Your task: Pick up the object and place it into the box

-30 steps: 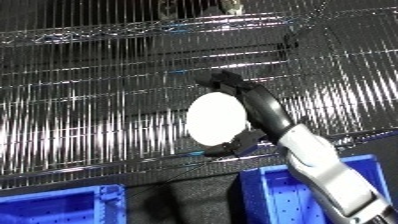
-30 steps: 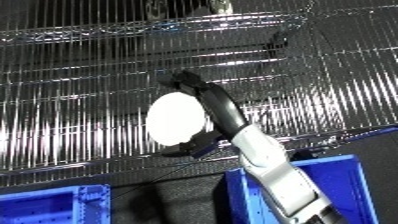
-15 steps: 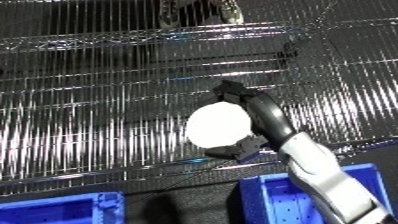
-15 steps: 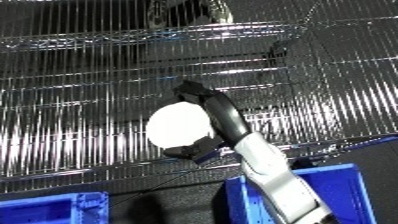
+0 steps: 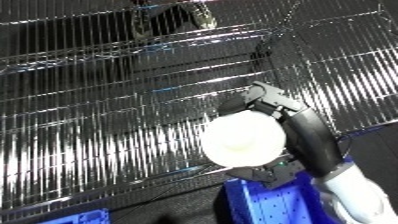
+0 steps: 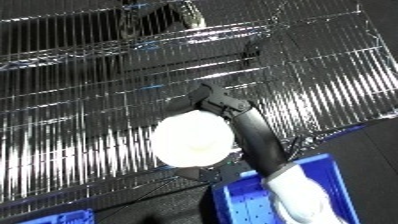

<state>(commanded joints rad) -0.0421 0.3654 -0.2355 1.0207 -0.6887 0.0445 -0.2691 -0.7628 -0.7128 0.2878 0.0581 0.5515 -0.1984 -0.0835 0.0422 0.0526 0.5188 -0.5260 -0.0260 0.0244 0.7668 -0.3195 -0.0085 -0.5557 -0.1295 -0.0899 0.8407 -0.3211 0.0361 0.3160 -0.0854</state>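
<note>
Right robot hand (image 5: pixel 282 107) curled round one white round object (image 5: pixel 242 138) – right eye view shows more of blue bin (image 6: pixel 302 187) – wire shelf (image 6: pixel 89 100) behind.

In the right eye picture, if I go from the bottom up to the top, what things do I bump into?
Blue bin → round white object gripped in the robot's right hand → shiny wire shelf → a person's shoes, seen past the wires.

a wire shelf rack (image 5: pixel 107 125) of shiny metal rods fills the view; beyond its wires, at twelve o'clock, show a person's shoes
</note>
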